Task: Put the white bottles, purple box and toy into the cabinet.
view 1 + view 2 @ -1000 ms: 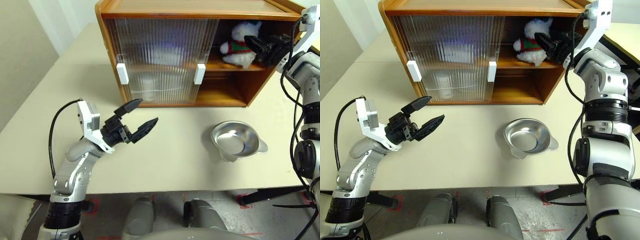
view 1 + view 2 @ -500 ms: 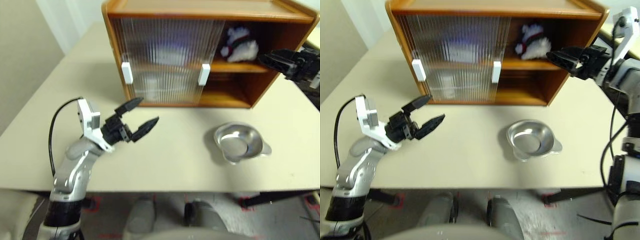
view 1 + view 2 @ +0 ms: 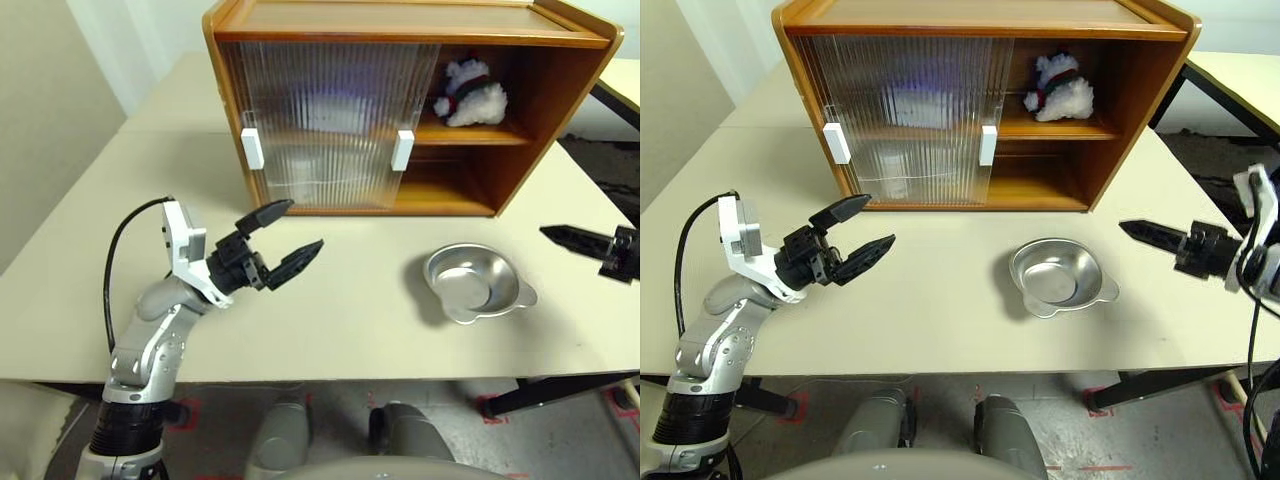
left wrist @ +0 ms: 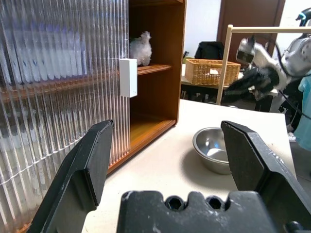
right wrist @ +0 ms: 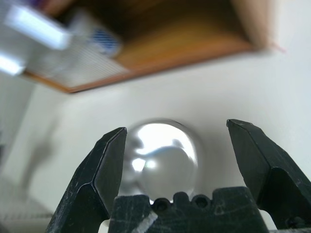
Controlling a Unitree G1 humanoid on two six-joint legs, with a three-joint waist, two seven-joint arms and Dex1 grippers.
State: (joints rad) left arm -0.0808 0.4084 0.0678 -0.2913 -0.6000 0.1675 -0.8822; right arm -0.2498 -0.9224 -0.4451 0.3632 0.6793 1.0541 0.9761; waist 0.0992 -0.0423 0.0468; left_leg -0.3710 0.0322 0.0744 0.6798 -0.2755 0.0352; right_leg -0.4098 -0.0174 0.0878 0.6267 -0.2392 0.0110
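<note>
The toy (image 3: pixel 470 93), a white plush with red-and-green trim, sits on the upper shelf in the open right half of the wooden cabinet (image 3: pixel 400 20). Behind the ribbed sliding doors (image 3: pixel 330 120) a pale purple blur (image 3: pixel 920 100) shows on the upper shelf and a whitish shape (image 3: pixel 895 160) on the lower one; neither is clear enough to name. My left gripper (image 3: pixel 303 224) hovers open and empty over the table, left of the cabinet front. My right gripper (image 5: pixel 176 126) is open and empty at the table's right edge, pointing at the empty silver bowl (image 3: pixel 470 283).
The doors' white handles (image 3: pixel 251 150) (image 3: pixel 403 150) stand well apart. The bowl lies on the beige table (image 3: pixel 350 320) in front of the cabinet's open side. Another table (image 3: pixel 620 80) stands at the right. A wicker basket (image 4: pixel 211 72) sits beyond.
My right gripper has drawn back out of the cabinet and dropped down to the table's right edge, leaving the toy on the upper shelf. The left gripper has kept still. The camera view has shifted.
</note>
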